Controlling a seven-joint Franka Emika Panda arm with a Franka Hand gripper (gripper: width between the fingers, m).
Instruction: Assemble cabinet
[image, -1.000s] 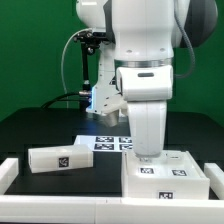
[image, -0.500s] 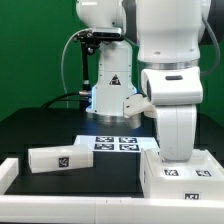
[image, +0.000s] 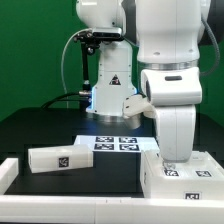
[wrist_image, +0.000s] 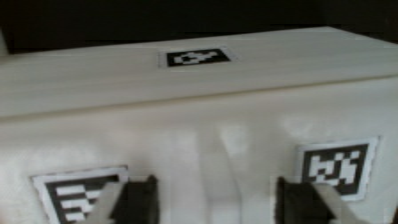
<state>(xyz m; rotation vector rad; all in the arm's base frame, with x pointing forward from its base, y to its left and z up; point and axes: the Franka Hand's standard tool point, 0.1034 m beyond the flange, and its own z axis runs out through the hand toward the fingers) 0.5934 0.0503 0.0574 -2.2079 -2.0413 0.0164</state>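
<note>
The cabinet body (image: 186, 176) and the arm (image: 172, 95) above it are found further toward the exterior view's right than a second ago. Over the last half second nothing more has been displaced, so the sideways carry is judged to be finished. The body is now set at the near edge of the black tabletop (image: 40, 125), on the exterior view's right, partly cut off by the frame. In the wrist view its tagged white top (wrist_image: 196, 90) fills the picture, and the jaws are seen as dark tips on either side of a strip of its wall. Because the body was shifted together with the arm, the jaws are judged to have been clenched on it and are now opening to release it, though the contact itself is not shown clearly. A smaller tagged part (image: 60, 158) is left lying well apart toward the exterior view's left, with the marker board (image: 115, 143) between. The body is therefore taken as placed, with that part yet to be joined.
</note>
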